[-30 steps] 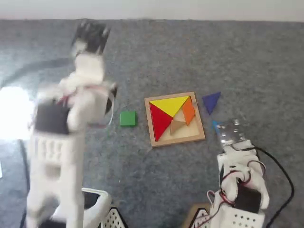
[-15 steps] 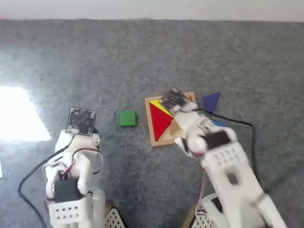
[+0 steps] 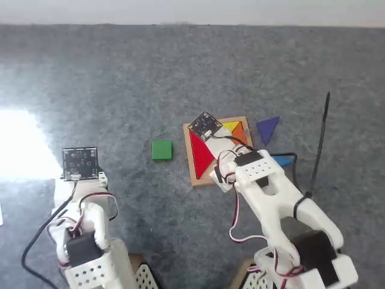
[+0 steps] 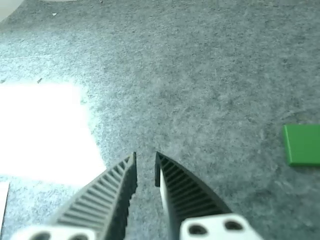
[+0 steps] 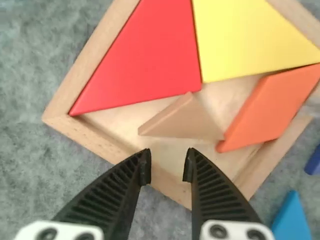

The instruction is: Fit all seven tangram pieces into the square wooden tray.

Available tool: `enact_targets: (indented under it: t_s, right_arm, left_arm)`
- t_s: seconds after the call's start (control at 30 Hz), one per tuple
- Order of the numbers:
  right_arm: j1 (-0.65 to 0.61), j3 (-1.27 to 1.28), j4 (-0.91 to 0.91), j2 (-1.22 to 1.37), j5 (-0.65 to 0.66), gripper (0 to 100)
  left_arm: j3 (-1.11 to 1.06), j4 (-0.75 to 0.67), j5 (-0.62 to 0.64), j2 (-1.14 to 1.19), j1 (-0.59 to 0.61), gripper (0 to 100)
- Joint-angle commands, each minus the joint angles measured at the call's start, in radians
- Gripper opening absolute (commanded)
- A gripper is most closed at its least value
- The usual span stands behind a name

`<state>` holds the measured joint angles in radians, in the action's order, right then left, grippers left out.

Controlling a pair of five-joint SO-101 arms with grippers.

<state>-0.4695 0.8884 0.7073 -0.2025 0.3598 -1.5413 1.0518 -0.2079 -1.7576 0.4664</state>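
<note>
Trays: you have one wooden tray point(image 5: 92, 60).
Pieces inside: four – red triangle point(image 5: 150, 65), yellow triangle point(image 5: 240, 40), orange parallelogram point(image 5: 272, 107), tan triangle point(image 5: 185, 120).
Pieces you see outside: three – green square point(image 3: 161, 150), dark blue triangle point(image 3: 267, 128), light blue piece point(image 3: 281, 160).

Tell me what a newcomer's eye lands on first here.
The wooden tray at mid-table draws the eye first. It holds a red triangle, a yellow triangle, an orange piece and a tan triangle lying askew. The right gripper hangs over the tray's edge, jaws slightly apart. A green square and a dark blue triangle lie outside the tray, on opposite sides.
</note>
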Motion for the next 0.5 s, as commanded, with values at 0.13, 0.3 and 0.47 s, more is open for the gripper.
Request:
enact_targets:
  t_s: [0.13,0.3,0.47]
  right_arm:
    - [0.001,-0.132,-0.022,0.108,-0.012,13.8]
    - [0.021,-0.212,-0.021,0.163,-0.006,13.8]
    - [0.105,-0.301,0.015,0.189,0.012,13.8]
  left_arm:
    - [0.012,-0.006,0.009,-0.014,0.003,6]
    - [0.012,-0.005,0.009,-0.014,0.000,6]
    - [0.007,0.000,0.009,-0.011,-0.043,6]
